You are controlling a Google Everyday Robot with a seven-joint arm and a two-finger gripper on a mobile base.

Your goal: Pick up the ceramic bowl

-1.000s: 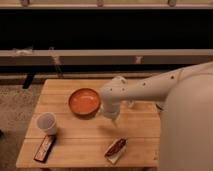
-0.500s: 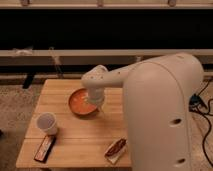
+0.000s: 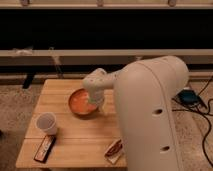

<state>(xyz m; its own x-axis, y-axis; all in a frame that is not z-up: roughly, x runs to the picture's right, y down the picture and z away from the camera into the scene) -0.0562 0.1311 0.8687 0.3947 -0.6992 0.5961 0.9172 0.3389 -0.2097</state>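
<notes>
The ceramic bowl (image 3: 80,103) is round, shallow and orange-brown with a darker rim. It sits on the wooden table (image 3: 75,142) near its middle. My gripper (image 3: 95,104) hangs from the white arm at the bowl's right rim, right over its edge. The big white arm link (image 3: 150,110) fills the right of the view and hides the table's right side.
A translucent white cup (image 3: 47,123) stands left of the bowl near the table's left edge. A dark flat snack bar (image 3: 44,148) lies at the front left corner. A red-brown wrapped snack (image 3: 114,149) lies at the front right. Cables (image 3: 200,107) run on the floor at right.
The arm has swung left from the table's right part to the bowl's right rim, and its large link now fills the right of the view. The bowl has stayed in place.
</notes>
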